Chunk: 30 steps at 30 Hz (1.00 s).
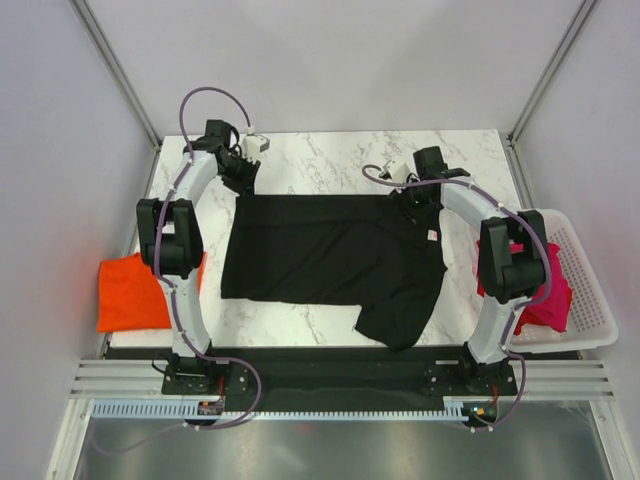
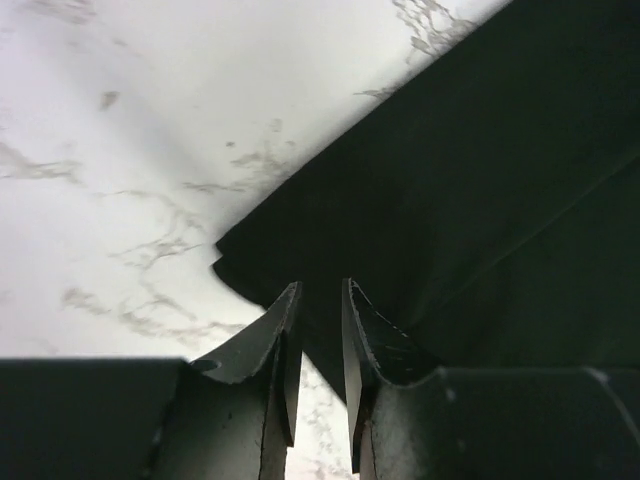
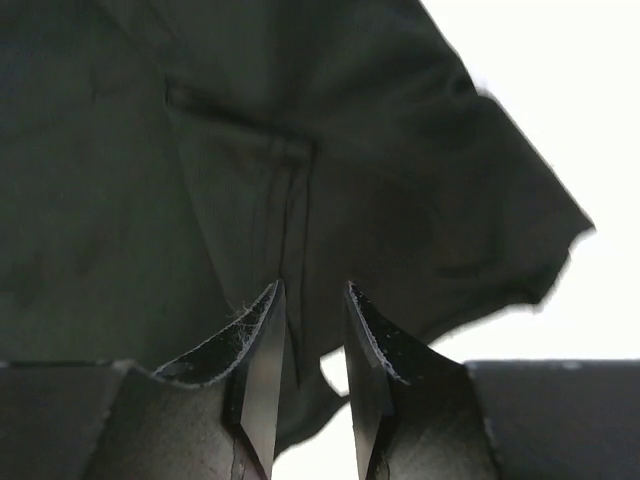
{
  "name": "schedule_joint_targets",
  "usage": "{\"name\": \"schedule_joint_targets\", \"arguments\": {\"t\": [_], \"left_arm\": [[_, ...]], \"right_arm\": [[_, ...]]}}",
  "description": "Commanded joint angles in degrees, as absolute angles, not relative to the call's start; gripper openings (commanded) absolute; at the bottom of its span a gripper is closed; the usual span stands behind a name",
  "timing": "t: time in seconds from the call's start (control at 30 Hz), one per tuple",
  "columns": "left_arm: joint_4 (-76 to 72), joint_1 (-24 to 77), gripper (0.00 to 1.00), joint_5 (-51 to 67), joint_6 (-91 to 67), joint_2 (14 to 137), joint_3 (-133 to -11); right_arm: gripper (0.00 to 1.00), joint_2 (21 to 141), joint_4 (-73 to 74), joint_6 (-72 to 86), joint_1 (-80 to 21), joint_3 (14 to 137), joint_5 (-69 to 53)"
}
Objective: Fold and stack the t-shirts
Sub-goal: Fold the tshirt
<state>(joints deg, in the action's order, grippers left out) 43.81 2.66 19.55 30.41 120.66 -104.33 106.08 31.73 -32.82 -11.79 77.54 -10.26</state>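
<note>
A black t-shirt (image 1: 330, 255) lies spread across the marble table (image 1: 330, 155), one flap trailing toward the near edge. The left gripper (image 2: 320, 287) and right gripper (image 3: 312, 288) hover at its far corners, fingers narrowly parted and holding nothing. Folding seems to be under way, and the next move calls for gripping an edge. Bare marble lies beyond the shirt.

**Matt cloth, smooth marbled top, scuffed black fingers**

The black short-sleeved cloth t-shirt (image 1: 330, 255) looks soft and matt, finely knit, with stitched seams. The white, grey-veined marble-pattern table top (image 1: 330, 160) is smooth with a faint sheen. The orange cloth shirt (image 1: 130, 290) and the magenta-pink cloth shirt (image 1: 558, 300) are likewise matt. The white slatted plastic basket (image 1: 590, 290) is smooth. The left gripper (image 2: 320, 290) and right gripper (image 3: 313, 290) have hard black fingers (image 3: 262, 350) with a dull gloss, their edges scuffed pale and flecked with lint. The ribbed silver metal rails (image 1: 340, 385) look brushed.
</note>
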Motion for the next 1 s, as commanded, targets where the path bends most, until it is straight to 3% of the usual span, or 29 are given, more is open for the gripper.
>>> {"name": "schedule_joint_targets", "arguments": {"t": [0.0, 0.67, 0.97], "left_arm": [[47.11, 3.52, 0.27, 19.69, 27.60, 123.66, -106.26], [47.73, 3.52, 0.24, 19.25, 26.37, 124.19, -102.57], [47.81, 3.52, 0.23, 18.54, 26.46, 124.45, -102.74]], "right_arm": [[0.37, 110.38, 34.80, -33.31, -11.78, 84.45, -15.73], [0.36, 125.24, 39.37, -32.43, -11.95, 99.13, -21.88], [0.26, 124.45, 41.83, -33.84, -12.48, 97.21, -23.82]]}}
